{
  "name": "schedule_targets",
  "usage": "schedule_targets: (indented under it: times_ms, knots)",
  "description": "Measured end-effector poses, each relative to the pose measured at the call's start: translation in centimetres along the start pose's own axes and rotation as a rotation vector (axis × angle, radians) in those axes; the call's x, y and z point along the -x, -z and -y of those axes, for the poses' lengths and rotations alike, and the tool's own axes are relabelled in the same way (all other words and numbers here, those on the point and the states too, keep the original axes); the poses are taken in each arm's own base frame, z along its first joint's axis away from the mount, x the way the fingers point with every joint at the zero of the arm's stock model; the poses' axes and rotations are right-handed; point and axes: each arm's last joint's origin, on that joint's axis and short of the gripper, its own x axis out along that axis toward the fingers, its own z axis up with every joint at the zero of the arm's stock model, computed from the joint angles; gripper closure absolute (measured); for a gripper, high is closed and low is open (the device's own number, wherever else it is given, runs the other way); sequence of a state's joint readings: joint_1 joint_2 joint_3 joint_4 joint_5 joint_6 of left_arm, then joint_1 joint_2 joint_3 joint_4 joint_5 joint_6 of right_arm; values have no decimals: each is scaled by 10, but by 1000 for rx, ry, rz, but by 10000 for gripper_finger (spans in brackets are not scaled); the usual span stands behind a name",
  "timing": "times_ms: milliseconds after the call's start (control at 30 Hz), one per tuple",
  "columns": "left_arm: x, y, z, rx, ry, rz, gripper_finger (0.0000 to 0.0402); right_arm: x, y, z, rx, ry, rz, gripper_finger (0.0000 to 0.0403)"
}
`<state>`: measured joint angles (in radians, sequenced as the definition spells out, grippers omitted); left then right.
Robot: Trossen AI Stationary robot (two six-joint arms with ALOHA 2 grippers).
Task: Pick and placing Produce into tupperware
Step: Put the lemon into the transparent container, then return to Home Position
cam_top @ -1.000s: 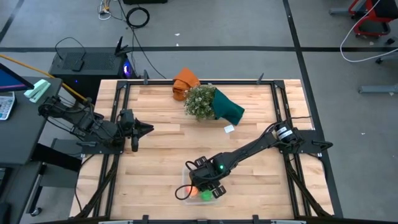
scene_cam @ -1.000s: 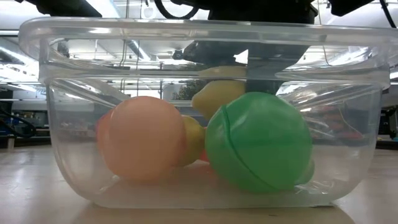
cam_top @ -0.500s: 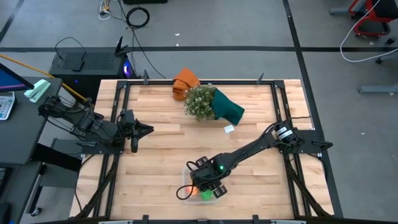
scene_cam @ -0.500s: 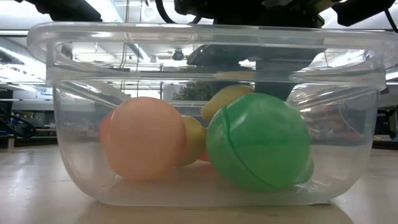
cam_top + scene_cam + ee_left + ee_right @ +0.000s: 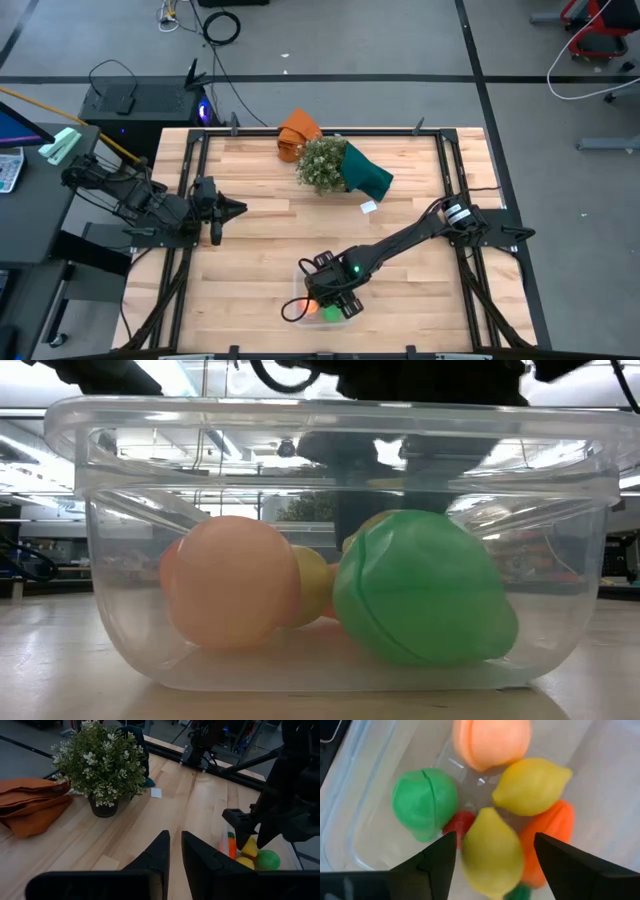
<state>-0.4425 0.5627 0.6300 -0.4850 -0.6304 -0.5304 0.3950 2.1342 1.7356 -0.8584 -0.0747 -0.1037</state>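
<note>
The right gripper (image 5: 330,297) hangs over the tupperware (image 5: 100,560) at the table's near edge, fingers (image 5: 427,862) spread apart with a lemon (image 5: 492,852) between them, contact unclear. Inside lie a second lemon (image 5: 532,785), the peach (image 5: 490,742), carrot (image 5: 552,837), berry (image 5: 457,822) and a green ball (image 5: 422,802). The left gripper (image 5: 235,208) waits at the left edge, fingers together.

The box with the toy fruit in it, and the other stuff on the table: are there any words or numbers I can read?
None on the clear tupperware or the toy fruit inside.
None on the orange cloth or the plant.
The small white tag on the table: too small to read.
</note>
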Motion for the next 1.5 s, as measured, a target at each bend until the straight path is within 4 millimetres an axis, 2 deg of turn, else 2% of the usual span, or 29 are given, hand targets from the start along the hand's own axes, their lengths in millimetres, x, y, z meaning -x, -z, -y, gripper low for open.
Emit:
schedule_targets:
  times_ms: [133, 333, 433, 533, 633, 667, 833, 967, 1200, 1500]
  knots:
    - [0, 0, 0, -1, -1, -1, 344, 13, -5, 1, 2, 22, -12, 163]
    - [0, 0, 0, -2, -1, -1, 346, 48, -21, 0, -9, 43, 22, 172]
    - [0, 0, 0, -3, -1, -1, 350, 75, -26, 1, -41, 51, 114, 216]
    - [0, 0, 0, -26, -1, -1, 350, 99, -19, 8, -153, 55, 146, 294]
    - [0, 0, 0, -50, -1, -1, 346, 120, -2, 20, -272, 87, 136, 378]
    - [0, 0, 0, -53, 0, 0, 344, 126, 4, 23, -306, 102, 135, 389]
    - [0, 0, 0, -83, -3, 1, 340, 156, 38, 42, -522, 148, 235, 391]
    - [0, 0, 0, -96, -2, 2, 345, 174, 69, 54, -675, 190, 445, 398]
    - [0, 0, -1, -122, -13, 6, 348, 175, 136, 51, -851, 232, 798, 402]
    - [0, -1, -4, -181, -124, 50, 349, 164, 214, 31, -890, 328, 1062, 403]
